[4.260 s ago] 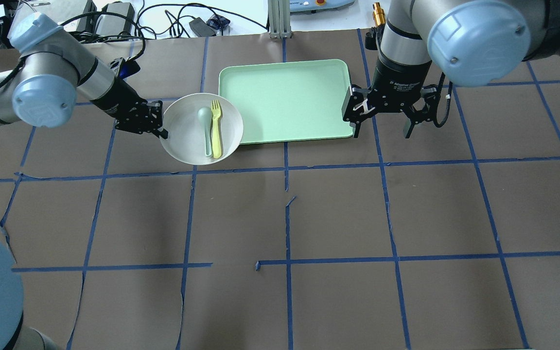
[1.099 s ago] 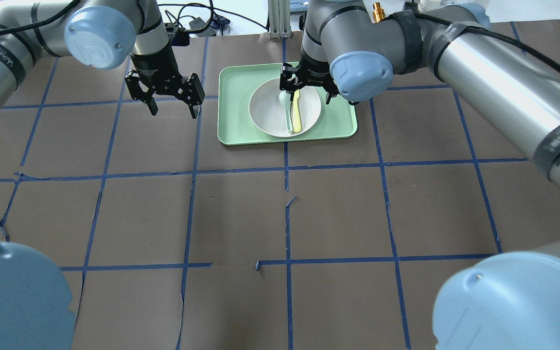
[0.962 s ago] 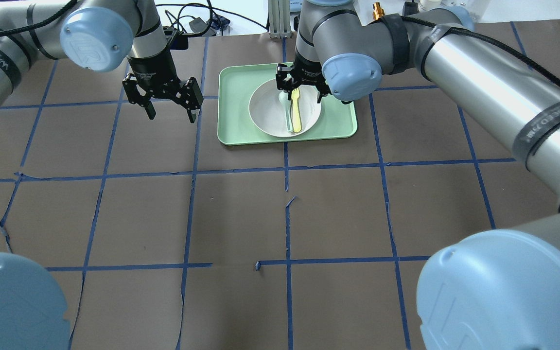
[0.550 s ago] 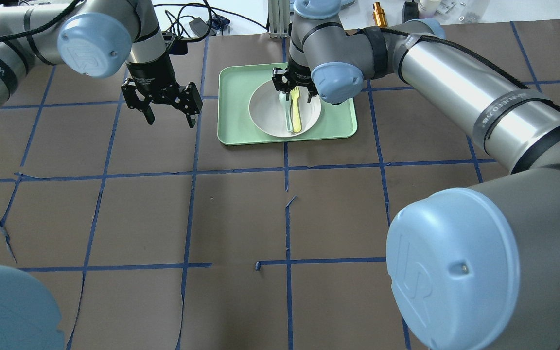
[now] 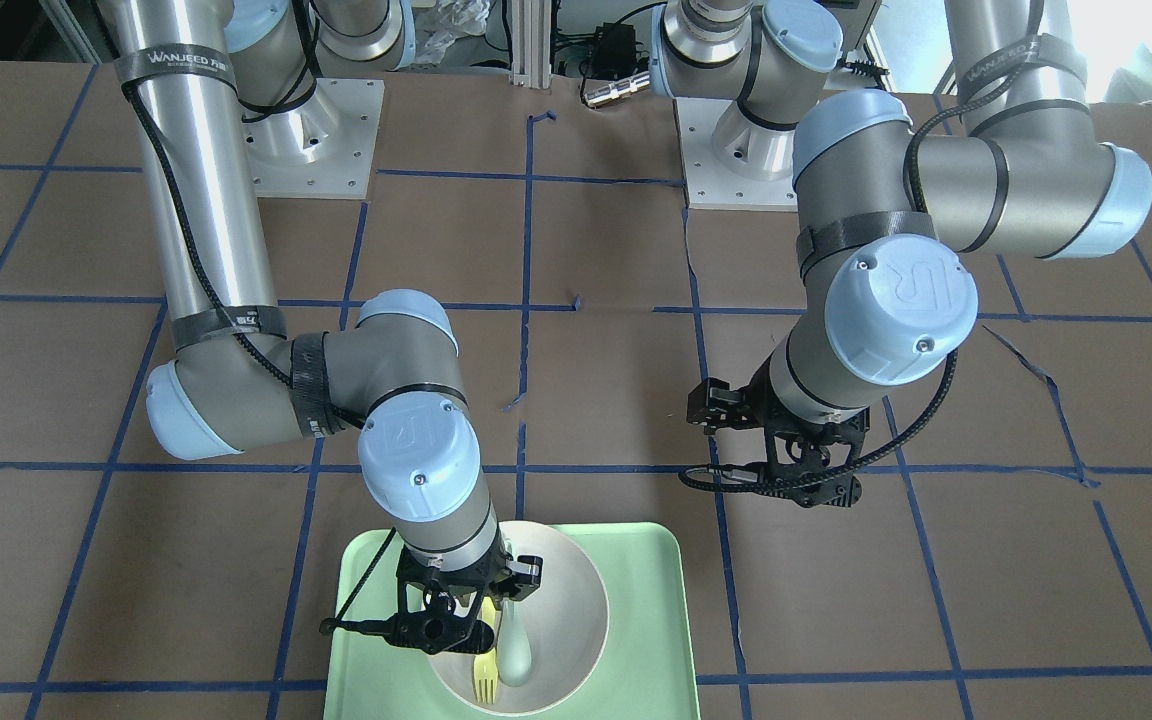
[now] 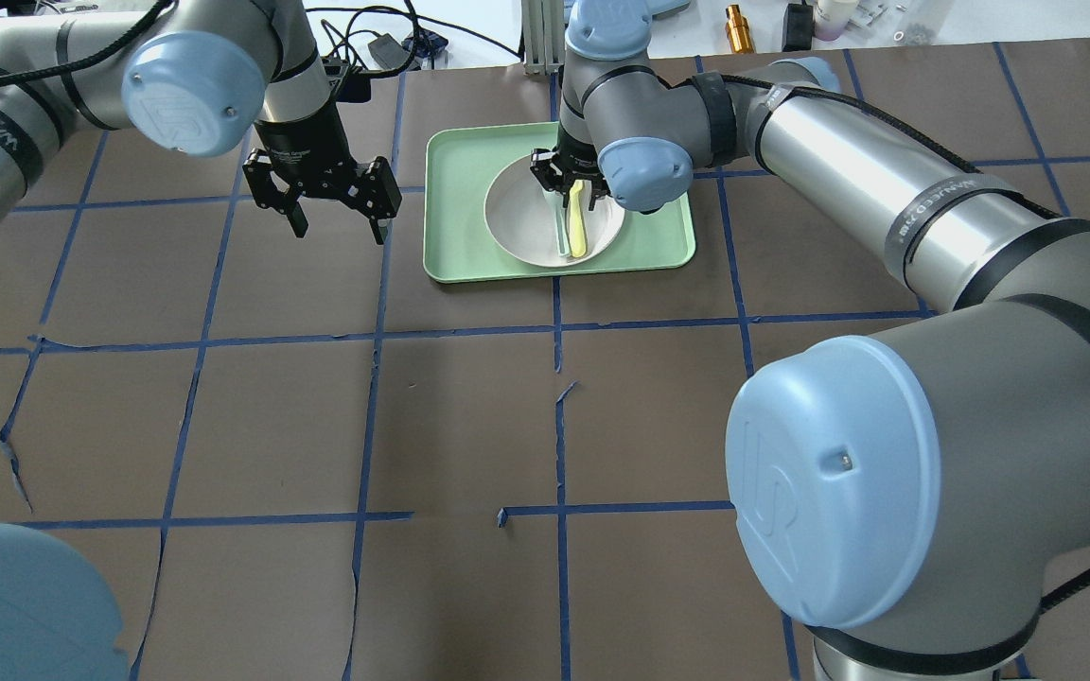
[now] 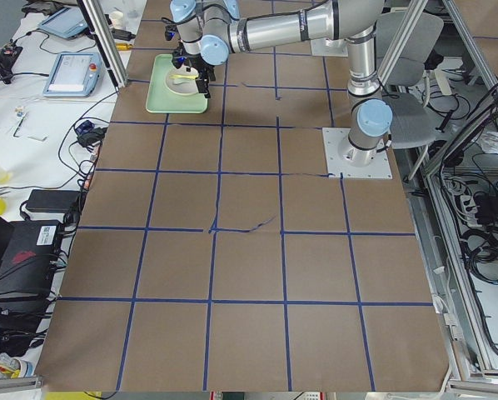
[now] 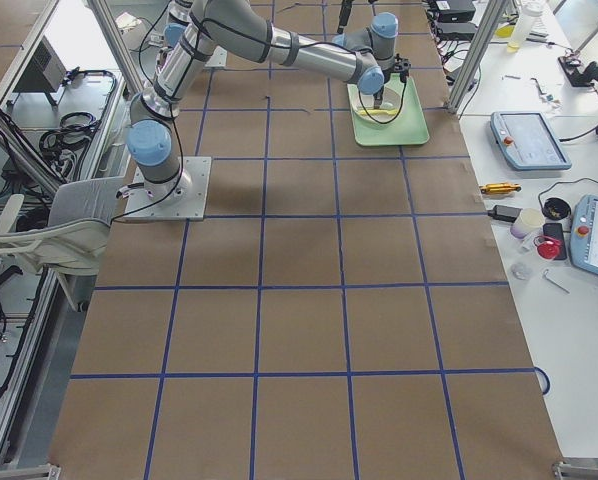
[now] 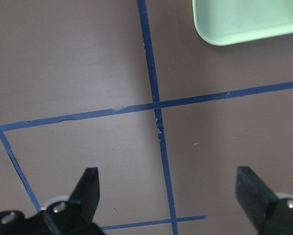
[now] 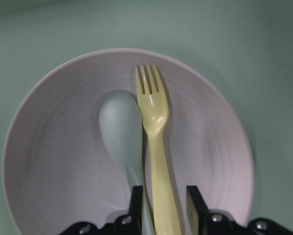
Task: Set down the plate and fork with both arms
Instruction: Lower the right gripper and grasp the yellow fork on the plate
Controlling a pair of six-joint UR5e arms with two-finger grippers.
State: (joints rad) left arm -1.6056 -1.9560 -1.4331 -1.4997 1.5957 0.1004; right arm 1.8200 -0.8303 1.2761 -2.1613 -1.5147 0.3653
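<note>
Right wrist-mounted view: my right gripper (image 10: 165,196) sits narrow astride the fork (image 10: 154,122) in the plate (image 10: 53,161); whether it pinches, I cannot tell. My left gripper (image 9: 168,178) hangs wide over the table (image 9: 87,63).

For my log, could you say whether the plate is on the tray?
On it: the plate rests inside the green tray.

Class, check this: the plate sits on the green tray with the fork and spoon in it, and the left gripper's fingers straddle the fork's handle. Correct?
Not quite: it is the right gripper that straddles the fork, as the right wrist view shows. The left gripper hangs open beside the tray.
</note>
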